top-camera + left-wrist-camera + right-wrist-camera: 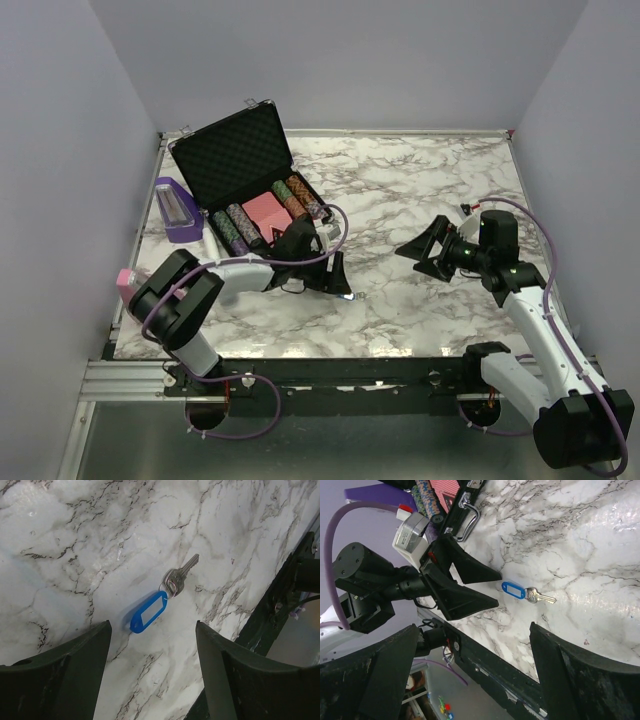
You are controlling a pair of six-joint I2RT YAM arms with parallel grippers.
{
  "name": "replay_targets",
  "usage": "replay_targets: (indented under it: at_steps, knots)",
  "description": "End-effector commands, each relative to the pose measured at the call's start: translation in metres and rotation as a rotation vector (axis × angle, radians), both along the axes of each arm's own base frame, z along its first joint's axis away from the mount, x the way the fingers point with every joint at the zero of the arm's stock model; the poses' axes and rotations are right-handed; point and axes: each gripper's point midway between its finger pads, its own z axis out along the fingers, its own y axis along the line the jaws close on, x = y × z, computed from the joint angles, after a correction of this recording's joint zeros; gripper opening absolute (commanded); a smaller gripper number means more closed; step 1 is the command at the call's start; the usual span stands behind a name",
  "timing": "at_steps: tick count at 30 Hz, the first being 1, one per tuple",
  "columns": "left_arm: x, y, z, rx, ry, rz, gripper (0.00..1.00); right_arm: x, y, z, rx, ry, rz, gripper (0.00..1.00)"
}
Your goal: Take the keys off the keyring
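1 marble table (430,190), keyring (148,611) on it, pale walls (350,60)

Marble table (420,190): 1 key (184,571) on keyring (152,607), black case (235,155), purple box (175,212).

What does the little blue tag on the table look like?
The blue tag is a small oblong of shiny plastic with a white label window in its middle, blank as far as I can see. It lies flat and slanted on the marble-patterned table. At one end a thin metal ring joins it to a silvery key. Nothing else touches it.
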Motion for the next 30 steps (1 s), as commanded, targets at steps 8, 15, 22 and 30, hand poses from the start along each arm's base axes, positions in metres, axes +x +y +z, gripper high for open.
replay_targets:
  at_steps: [8,15,22,30]
  knots:
    - [-0.003,-0.017,0.001,-0.051,-0.01,-0.067,0.73,-0.007,0.002,0.003,-0.001,0.011,0.035,1.0]
    - [-0.011,-0.02,-0.009,-0.05,0.026,-0.093,0.69,-0.006,0.003,0.003,0.002,0.011,0.035,1.0]
    - [-0.015,-0.022,-0.013,-0.042,0.035,-0.108,0.63,-0.007,0.003,0.004,0.002,0.01,0.035,1.0]
    - [-0.015,-0.021,-0.017,-0.017,0.032,-0.112,0.54,-0.008,0.002,0.002,0.001,0.011,0.034,1.0]
